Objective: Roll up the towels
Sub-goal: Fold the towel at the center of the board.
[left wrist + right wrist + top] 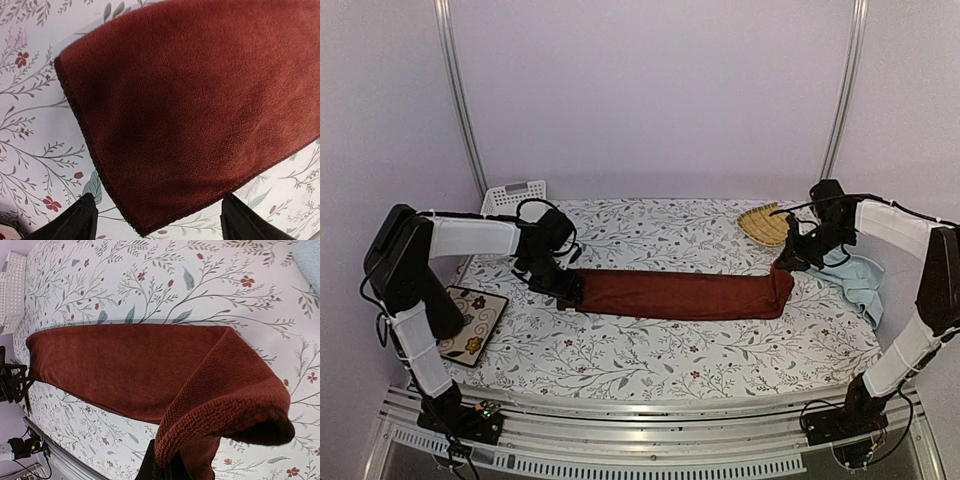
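The counter (650, 360) has a white cloth on it with grey twigs and little red flowers. Pale purple walls (650, 90) stand around it, and a shiny pole (460, 100) goes up on each side at the back. The red towel (680, 295) lies long across the middle, from left to right. Its left end lies flat on the cloth. The left arm (470, 238) reaches down there, and the left jaws are spread wide, with the towel's corner showing between them. The right arm (895, 225) comes in from the other side. The right jaws are pressed together on the towel's right end and hold it up off the cloth in a hump. The blue towel (860, 285) lies in a bunch by the right edge, close to the right arm. A yellow mat (765, 223) sits at the back right. A white basket (515, 197) sits at the back left. A square pad (472, 322) with flowers on it lies near the left front.
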Motion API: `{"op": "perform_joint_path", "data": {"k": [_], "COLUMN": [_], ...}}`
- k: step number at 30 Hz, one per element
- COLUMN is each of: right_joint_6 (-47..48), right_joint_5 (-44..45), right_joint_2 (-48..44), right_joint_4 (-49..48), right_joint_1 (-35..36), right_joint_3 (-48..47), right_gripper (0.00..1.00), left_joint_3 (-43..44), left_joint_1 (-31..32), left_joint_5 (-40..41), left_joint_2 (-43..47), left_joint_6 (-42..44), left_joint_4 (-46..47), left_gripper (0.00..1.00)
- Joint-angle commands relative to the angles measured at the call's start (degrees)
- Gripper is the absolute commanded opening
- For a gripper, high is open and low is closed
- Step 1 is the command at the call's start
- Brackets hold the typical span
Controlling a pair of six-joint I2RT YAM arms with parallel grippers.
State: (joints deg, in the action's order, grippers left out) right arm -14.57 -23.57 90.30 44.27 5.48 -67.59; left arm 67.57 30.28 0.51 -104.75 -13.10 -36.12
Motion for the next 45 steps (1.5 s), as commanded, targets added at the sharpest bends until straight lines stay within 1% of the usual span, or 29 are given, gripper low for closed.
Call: {"op": "perform_joint_path", "data": {"k": [1,7,14,23,31,34,37,45], "right_joint_6": [-2.65,-5.46,-6.41,-5.00,-4.60,-5.00,-5.67,-7.47], "right_joint_5": [-2.83,-4.05,-5.41,-7.75,-9.19,-9.66,-9.83,-9.91], "right_joint_2": [1.43,5.28,14.42,29.35,42.46,46.55,48.30,50.01], "right_joint_4": [3.54,2.79,2.81,6.95,11.12,10.89,9.30,-0.08], "right_joint_1": [6.16,12.86,20.90,28.90,33.74,35.04,36.12,37.17], "right_joint_3": [-5.24,-11.47,-21.67,-39.54,-55.46,-58.39,-58.99,-59.12], "right_gripper": [0.02,0.02,0.03,0.04,0.04,0.04,0.04,0.05], "left_joint_3": [3.13,3.83,3.54,1.85,-2.03,-2.93,-3.97,-5.26], "left_joint_1": [0.30,-0.15,-2.44,-6.41,-11.31,-12.06,-12.38,-12.80], "left_joint_5": [0.26,-0.19,-2.97,-4.14,-3.51,-3.50,-3.59,-6.26], "left_joint_2": [-0.55,0.66,3.07,6.97,11.44,12.38,13.04,13.27], "left_joint_6": [0.49,0.36,-0.53,-2.05,-4.16,-4.21,-4.34,-5.74], "left_joint_4": [-0.40,-0.24,0.71,1.21,1.58,1.58,1.78,4.23], "left_gripper": [0.86,0.88,0.90,0.93,0.94,0.94,0.95,0.97]}}
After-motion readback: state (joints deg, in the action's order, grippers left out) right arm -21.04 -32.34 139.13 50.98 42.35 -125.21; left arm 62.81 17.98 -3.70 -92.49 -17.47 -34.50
